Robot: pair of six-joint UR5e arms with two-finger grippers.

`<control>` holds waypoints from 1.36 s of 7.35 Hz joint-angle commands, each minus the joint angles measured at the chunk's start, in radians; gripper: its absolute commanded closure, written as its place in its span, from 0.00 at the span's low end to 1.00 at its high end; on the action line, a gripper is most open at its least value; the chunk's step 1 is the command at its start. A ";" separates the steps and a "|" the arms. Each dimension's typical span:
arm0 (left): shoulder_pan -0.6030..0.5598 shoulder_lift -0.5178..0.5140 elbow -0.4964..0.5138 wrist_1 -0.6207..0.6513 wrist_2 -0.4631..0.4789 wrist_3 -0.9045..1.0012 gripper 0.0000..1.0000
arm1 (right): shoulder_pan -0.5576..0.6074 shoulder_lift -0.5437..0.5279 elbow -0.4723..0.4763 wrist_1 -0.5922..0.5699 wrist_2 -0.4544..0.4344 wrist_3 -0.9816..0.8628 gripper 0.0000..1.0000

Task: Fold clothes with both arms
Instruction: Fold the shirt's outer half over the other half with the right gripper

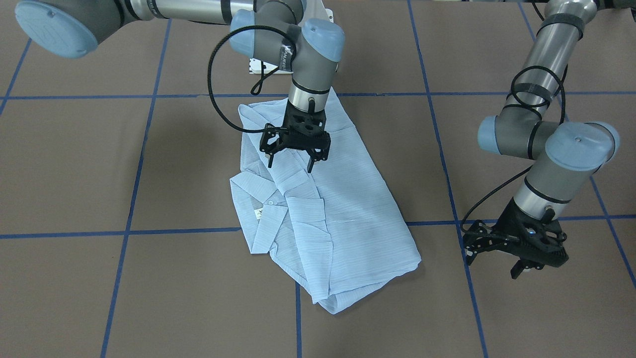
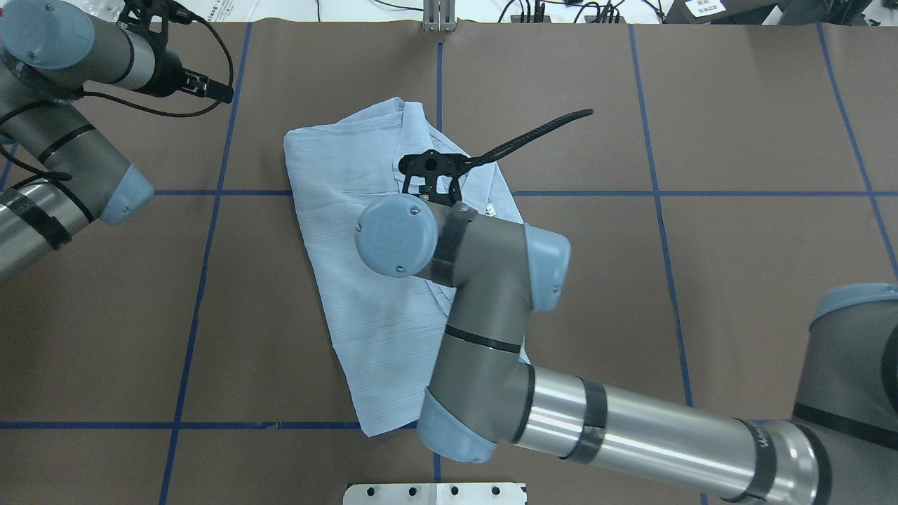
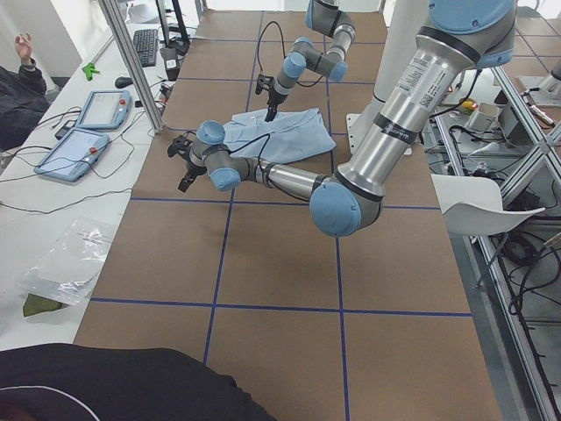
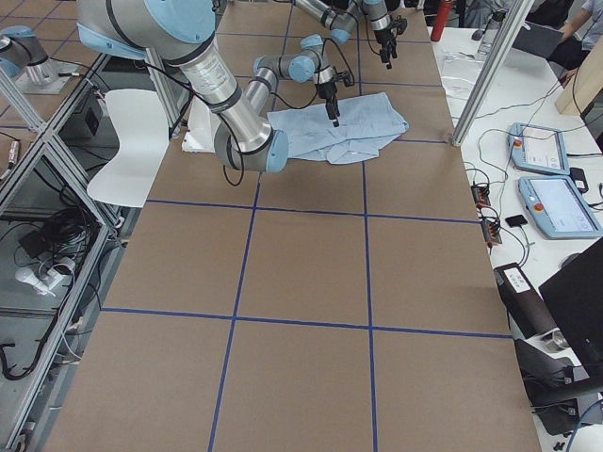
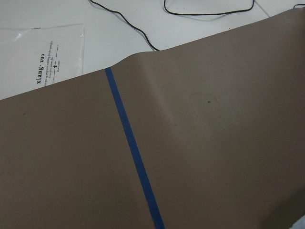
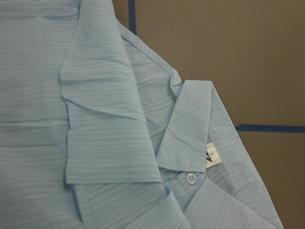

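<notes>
Right claw (image 1: 291, 163): black, two-fingered, on a silver-grey jointed arm with light blue caps; hangs fingers-down over the shirt, near the collar; fingers spread wide, nothing between them.
Left claw (image 1: 493, 265): black, two-fingered, on the other silver-grey arm; hovers over bare table, well apart from the shirt, near the operators' edge; looks spread, grips nothing; shows no fingers in its own wrist view, but brown cover, one blue line and part of the white bench.
Shirt (image 1: 348, 209): thin, light blue, finely striped, long-sleeved; lies partly folded and flat on the table, across a crossing of blue lines.
Fold: doubled layers of cloth over the front, edges stacked in steps beside the collar.
Collar (image 6: 190, 119): turned open; small white label (image 6: 211, 155) and white button (image 6: 191, 177) just beside it.
Table (image 1: 74, 164): brown paper cover, marked into squares by blue tape lines (image 1: 184, 230).
Side bench: white, beside the table, with two blue-framed tablets (image 4: 556, 202) and loose cables.
</notes>
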 commanded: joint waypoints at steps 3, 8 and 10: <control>-0.002 0.004 -0.002 -0.002 -0.011 -0.001 0.00 | -0.004 0.140 -0.264 0.008 -0.004 -0.087 0.00; -0.002 0.004 -0.002 -0.002 -0.009 -0.004 0.00 | -0.017 0.139 -0.299 -0.003 0.000 -0.169 0.00; -0.002 0.004 -0.002 -0.002 -0.009 -0.006 0.00 | -0.011 0.136 -0.299 -0.041 -0.001 -0.206 0.00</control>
